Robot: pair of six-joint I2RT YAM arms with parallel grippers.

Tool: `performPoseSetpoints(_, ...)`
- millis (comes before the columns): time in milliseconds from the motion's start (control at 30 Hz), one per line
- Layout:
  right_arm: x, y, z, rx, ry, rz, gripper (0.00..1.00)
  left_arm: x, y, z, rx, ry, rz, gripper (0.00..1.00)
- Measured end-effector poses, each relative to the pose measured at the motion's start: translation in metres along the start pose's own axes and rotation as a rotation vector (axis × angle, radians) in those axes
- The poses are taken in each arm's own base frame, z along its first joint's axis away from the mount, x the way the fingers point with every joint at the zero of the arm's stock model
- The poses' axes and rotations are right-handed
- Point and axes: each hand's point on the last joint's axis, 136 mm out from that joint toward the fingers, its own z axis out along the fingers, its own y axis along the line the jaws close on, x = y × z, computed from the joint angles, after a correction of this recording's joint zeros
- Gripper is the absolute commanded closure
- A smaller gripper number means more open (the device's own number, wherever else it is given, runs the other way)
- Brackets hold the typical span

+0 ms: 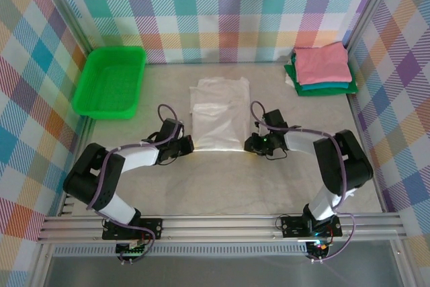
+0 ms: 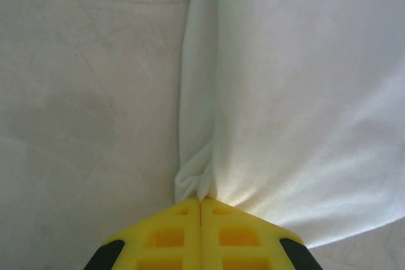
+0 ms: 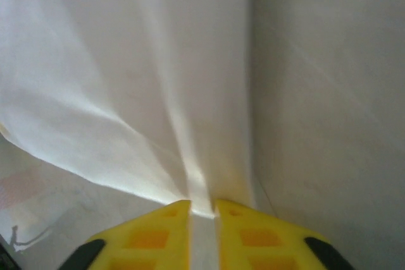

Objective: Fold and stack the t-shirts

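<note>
Plaid walls enclose a grey table (image 1: pixel 222 179) where the white t-shirt (image 1: pixel 216 115) lies flat at centre, its long axis running away from both arms. The left gripper (image 1: pixel 186 144) is clamped on the near left corner; the right gripper (image 1: pixel 249 143), fingers a sliver apart, seems to pinch the near right corner. Folded shirts (image 1: pixel 321 68) sit stacked far right, nearer the right arm.

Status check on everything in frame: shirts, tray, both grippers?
white t-shirt: spread on table, near corners pinched
folded stack: pink on teal on green, far right corner
green tray: empty
left gripper: shut on white t-shirt
right gripper: slightly open on white t-shirt
</note>
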Motion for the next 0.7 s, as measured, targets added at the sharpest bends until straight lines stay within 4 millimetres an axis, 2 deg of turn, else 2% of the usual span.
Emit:
performPoseSetpoints(100,0.011,0.000,-0.013,-0.004,-0.015,0.032,0.63,0.013,-0.012,-0.006,0.012,0.029,0.028,1.00)
performPoseSetpoints(167,0.015,0.002,-0.023,-0.008,-0.033,0.045,0.60,0.022,-0.019,-0.008,0.021,0.046,0.041,1.00)
performPoseSetpoints(267,0.018,0.002,-0.036,0.000,-0.067,0.066,0.52,0.035,-0.017,-0.010,0.014,0.058,0.044,1.00)
performPoseSetpoints(333,0.018,0.001,-0.039,0.007,-0.079,0.073,0.50,0.043,-0.008,-0.010,-0.008,0.067,0.032,1.00)
performPoseSetpoints(533,0.024,-0.012,-0.021,0.044,-0.018,0.110,0.50,0.042,-0.004,-0.010,-0.024,0.058,0.029,1.00)
performPoseSetpoints(700,0.025,-0.012,-0.013,0.029,0.028,0.131,0.53,0.041,-0.004,-0.010,-0.029,0.052,0.029,1.00)
